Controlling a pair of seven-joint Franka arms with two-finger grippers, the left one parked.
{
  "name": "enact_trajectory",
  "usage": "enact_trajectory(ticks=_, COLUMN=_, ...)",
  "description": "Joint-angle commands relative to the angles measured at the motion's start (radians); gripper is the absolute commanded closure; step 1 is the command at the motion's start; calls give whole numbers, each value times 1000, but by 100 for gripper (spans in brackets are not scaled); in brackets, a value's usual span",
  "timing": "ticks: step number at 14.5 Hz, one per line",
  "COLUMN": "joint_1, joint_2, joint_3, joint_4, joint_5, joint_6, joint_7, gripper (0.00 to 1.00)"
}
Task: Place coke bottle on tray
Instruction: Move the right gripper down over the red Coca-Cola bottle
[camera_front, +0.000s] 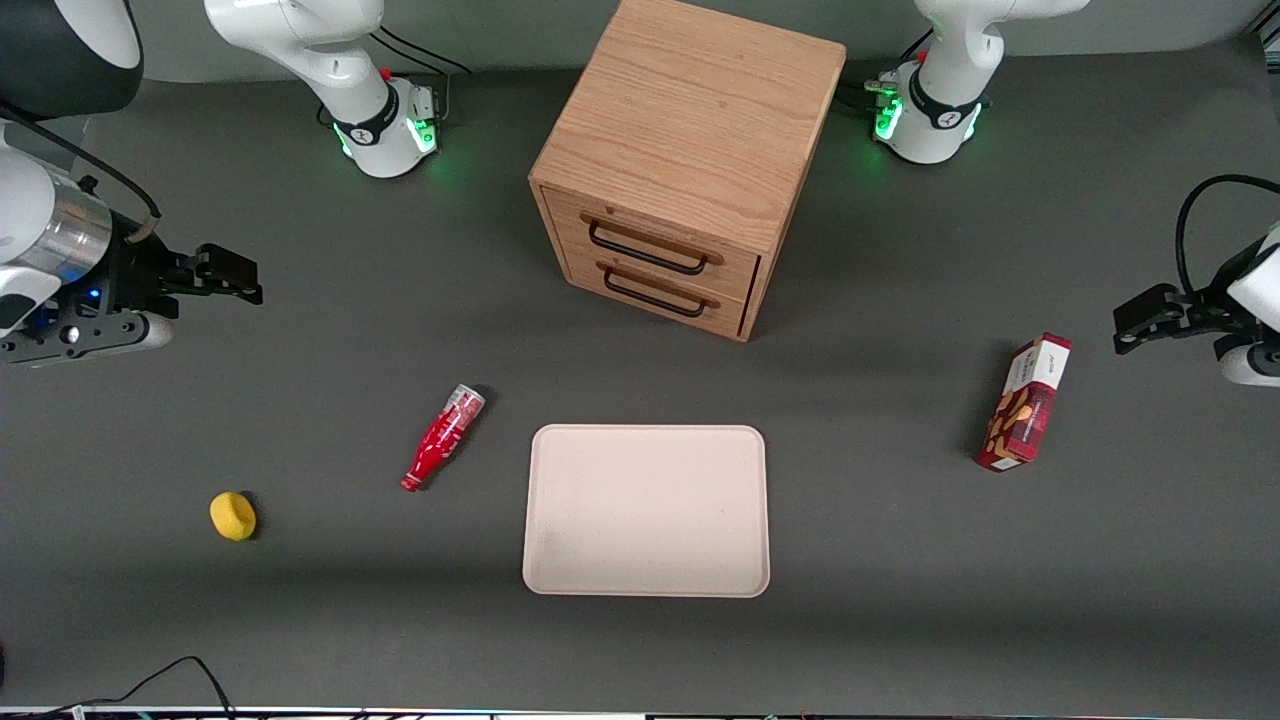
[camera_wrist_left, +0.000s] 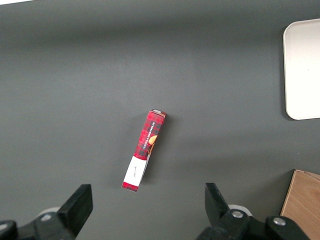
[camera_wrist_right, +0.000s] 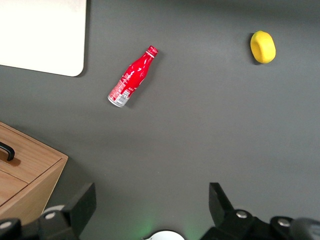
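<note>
The coke bottle (camera_front: 443, 437) lies on its side on the grey table beside the tray (camera_front: 647, 510), toward the working arm's end, with its red cap nearer the front camera. It also shows in the right wrist view (camera_wrist_right: 131, 78), apart from the tray's corner (camera_wrist_right: 42, 35). The tray is cream-beige and holds nothing. My right gripper (camera_front: 228, 276) is open and empty, high above the table at the working arm's end, farther from the front camera than the bottle. Its fingertips (camera_wrist_right: 82, 202) stand wide apart over bare table.
A wooden two-drawer cabinet (camera_front: 680, 160) stands farther from the front camera than the tray. A yellow lemon-like object (camera_front: 233, 516) lies near the working arm's end. A red snack box (camera_front: 1026, 403) lies toward the parked arm's end.
</note>
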Motion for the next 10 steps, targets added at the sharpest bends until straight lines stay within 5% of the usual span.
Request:
enact_trajectory(ticks=1, joint_1=-7, joint_2=22, joint_3=14, joint_4=27, joint_5=18, joint_6=-20, joint_7=44, gripper=0)
enact_trajectory(ticks=10, joint_1=4, joint_2=89, joint_3=83, joint_4=31, joint_5=18, joint_6=-6, joint_7=214, gripper=0)
